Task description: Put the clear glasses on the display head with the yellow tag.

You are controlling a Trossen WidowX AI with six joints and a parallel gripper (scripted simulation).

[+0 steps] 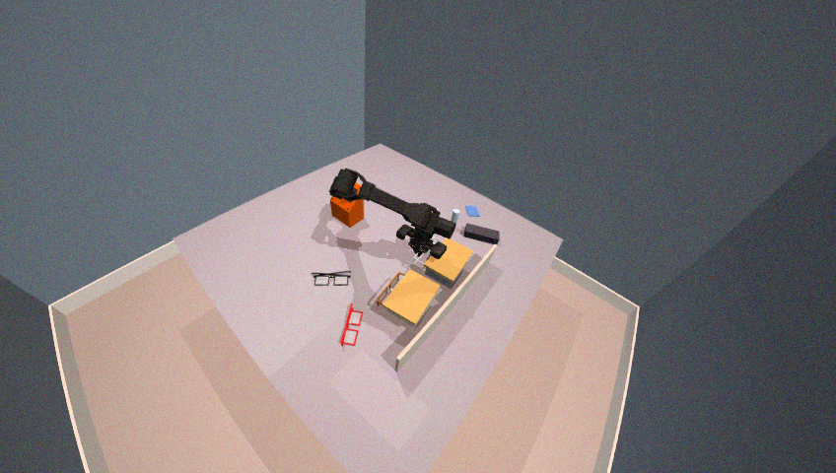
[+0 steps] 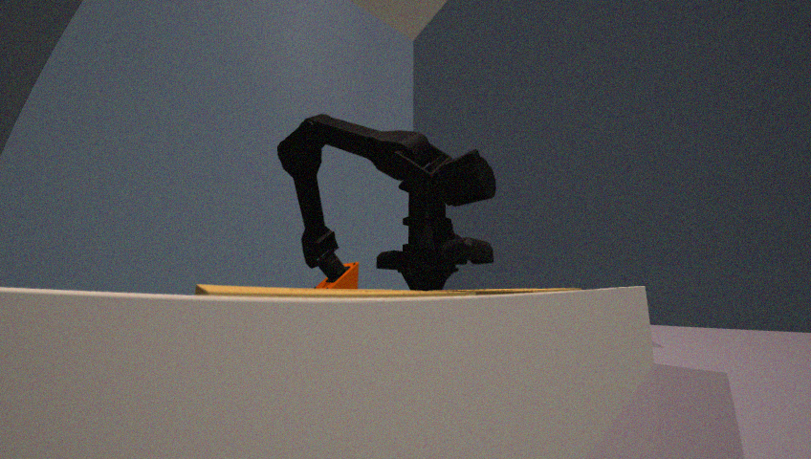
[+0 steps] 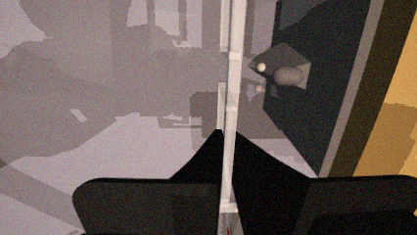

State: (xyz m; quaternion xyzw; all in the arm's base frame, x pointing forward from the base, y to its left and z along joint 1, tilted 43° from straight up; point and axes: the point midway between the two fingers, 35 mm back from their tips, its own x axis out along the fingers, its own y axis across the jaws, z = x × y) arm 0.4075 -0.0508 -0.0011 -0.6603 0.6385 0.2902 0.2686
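Note:
My gripper (image 1: 420, 251) (image 3: 223, 136) is shut on the clear glasses (image 3: 235, 78). In the wrist view their frame runs lengthwise between the fingertips, with two small pale nose pads on its right. The near display head shows in the wrist view as a dark block with a rounded grey nose (image 3: 289, 75), just right of the pads with a gap in view. From above, its tan top (image 1: 451, 259) lies right of the gripper. The other head, under a second tan top (image 1: 411, 296), has brown glasses (image 1: 383, 289) at its front. No yellow tag can be made out. In the exterior view the fingertips are hidden behind the pale wall.
A long pale wall (image 1: 447, 307) (image 2: 341, 375) stands behind both heads. Black glasses (image 1: 331, 279) and red glasses (image 1: 344, 334) lie on the left side of the table. A dark case (image 1: 480, 234), a white cylinder (image 1: 455, 215) and a blue pad (image 1: 472, 211) are beyond the arm.

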